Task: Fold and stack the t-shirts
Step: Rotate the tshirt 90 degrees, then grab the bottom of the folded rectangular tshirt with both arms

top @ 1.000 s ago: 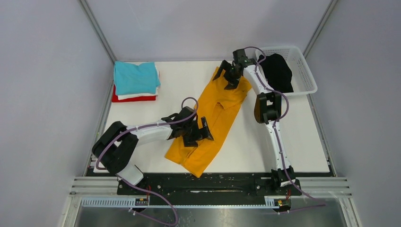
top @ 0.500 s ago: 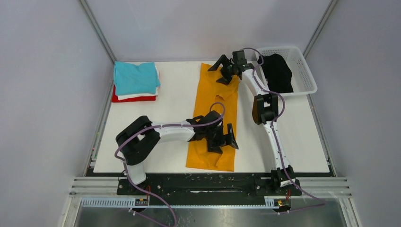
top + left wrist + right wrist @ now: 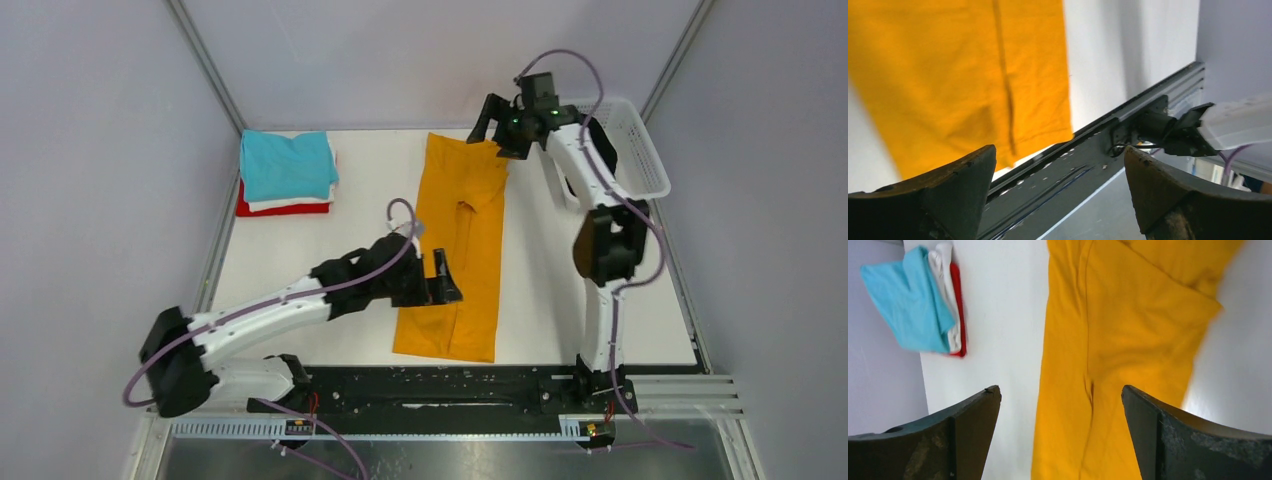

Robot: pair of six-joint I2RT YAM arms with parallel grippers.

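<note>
Mustard-orange cotton t-shirt (image 3: 460, 250), folded lengthwise into a long narrow strip on the smooth white worktop (image 3: 330, 260). Its matte knit surface shows soft creases and a raised fold line down the middle. The left gripper (image 3: 447, 280) stands over the left edge of the strip's near half. Its dark, wedge-shaped fingers (image 3: 948, 195) are spread wide and hold nothing. In the left wrist view the orange cloth (image 3: 958, 75) lies flat below and ahead of this gripper (image 3: 1058, 152), with its straight hem beside the black metal base rail (image 3: 1088, 150). The right gripper (image 3: 492, 140) hangs above the strip's far right corner, its fingers likewise set far apart and empty. From the right wrist view the shirt (image 3: 1128, 355) runs beneath this gripper (image 3: 1060, 390), showing a tucked sleeve as a slanted flap. To the left of the right gripper, at the far left corner of the worktop, is a neat rectangular pile of three folded tees. The teal cloth t-shirt (image 3: 288, 165) lies on top, the white t-shirt (image 3: 945, 290) in the middle and the red t-shirt (image 3: 285, 210) at the bottom. A white plastic lattice basket (image 3: 640, 150) stands to the right of the right gripper.
</note>
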